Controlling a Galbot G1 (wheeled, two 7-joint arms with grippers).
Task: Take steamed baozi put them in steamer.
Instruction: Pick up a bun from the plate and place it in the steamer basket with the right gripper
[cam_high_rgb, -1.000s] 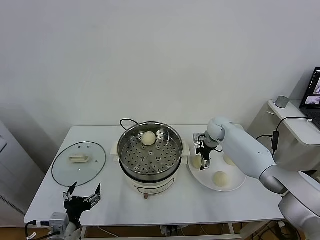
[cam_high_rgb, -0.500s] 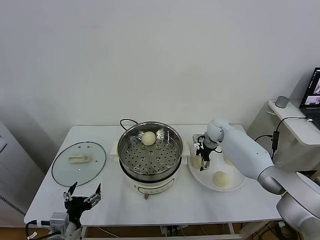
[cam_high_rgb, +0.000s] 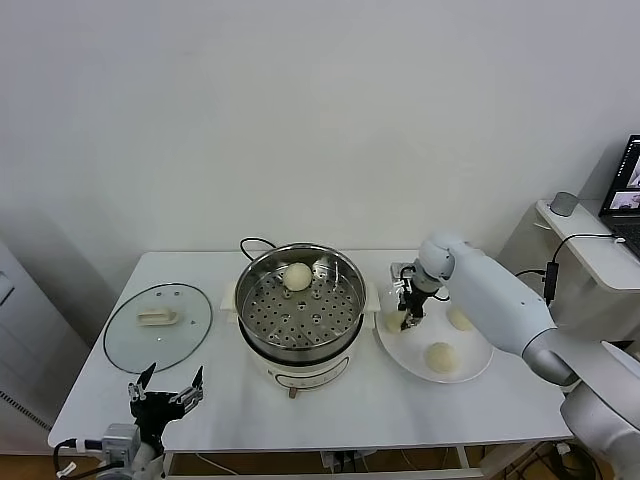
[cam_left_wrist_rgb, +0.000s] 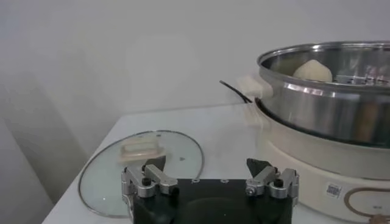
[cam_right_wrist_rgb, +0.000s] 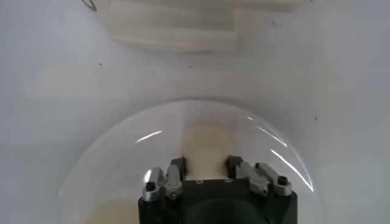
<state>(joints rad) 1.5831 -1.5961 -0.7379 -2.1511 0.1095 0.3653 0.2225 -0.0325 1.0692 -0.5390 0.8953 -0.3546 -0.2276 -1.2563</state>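
Observation:
The steamer (cam_high_rgb: 290, 315) stands mid-table, one baozi (cam_high_rgb: 297, 277) on its perforated tray at the back. It also shows in the left wrist view (cam_left_wrist_rgb: 329, 109) with that baozi (cam_left_wrist_rgb: 312, 70). My right gripper (cam_high_rgb: 405, 316) is at the left edge of the white plate (cam_high_rgb: 400, 362), shut on a baozi (cam_high_rgb: 392, 322). The right wrist view shows this bun (cam_right_wrist_rgb: 207, 143) pinched between the fingers, low over the plate (cam_right_wrist_rgb: 122, 170). Two more baozi (cam_high_rgb: 440, 357) (cam_high_rgb: 460, 318) lie on the plate. My left gripper (cam_high_rgb: 163, 397) (cam_left_wrist_rgb: 210, 173) is open and empty at the table's front left.
The round glass lid (cam_high_rgb: 158, 322) lies flat on the table's left side and shows in the left wrist view (cam_left_wrist_rgb: 140, 164). A black cord (cam_high_rgb: 250, 243) runs behind the steamer. A white side unit (cam_high_rgb: 590, 260) stands to the right of the table.
My right arm has shifted slightly over the plate's left edge. The bun there has not visibly moved. The left arm has not moved.

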